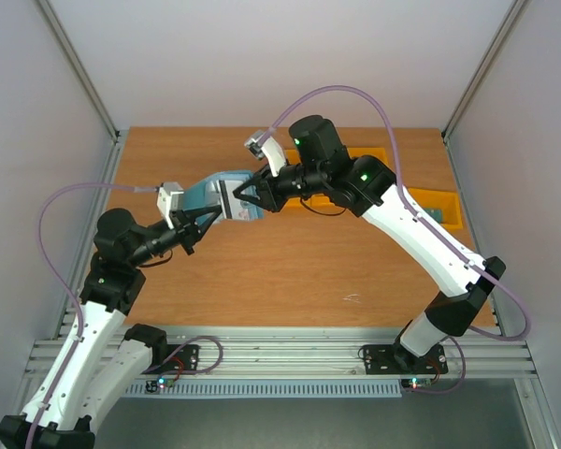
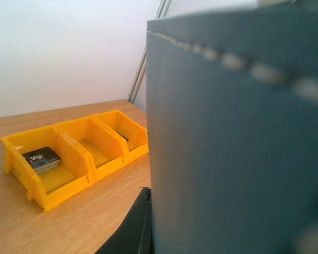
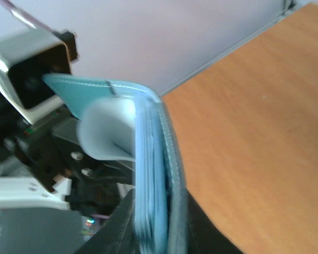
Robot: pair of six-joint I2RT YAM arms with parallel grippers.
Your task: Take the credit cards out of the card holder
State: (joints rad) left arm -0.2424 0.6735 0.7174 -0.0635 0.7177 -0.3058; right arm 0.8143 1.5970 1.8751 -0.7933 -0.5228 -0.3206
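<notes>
- Held aloft over the table, toward 11 o'clock from its middle in the top view: the card holder, spread between 2 grippers.
- Pinched at its 8 o'clock end by the left gripper, apparently clenched on the panel. Judged so from the teal stitched wall filling that wrist's view, with only 1 dark finger showing below it.
- Pinched at its 3 o'clock end by the right gripper, closed on the layered edge seen edge-on from that wrist.
- Long axis roughly 9-to-3 in the top view, with 1 tool at each end.
- Inside the fold, at 11 o'clock from the right fingertips in the right wrist view: a pale curved sheet, perhaps 1 of the credit cards, perhaps lining; impossible to tell.
- A teal-blue card made out in the rightmost yellow bin in the top view.
- Probably called for next: 1 gripper holding firm, the other releasing to re-grip a card edge. Better placed for that, the right.
- Off at 2 o'clock — yellow bins, 1 holding a dark "Vip" card.
</notes>
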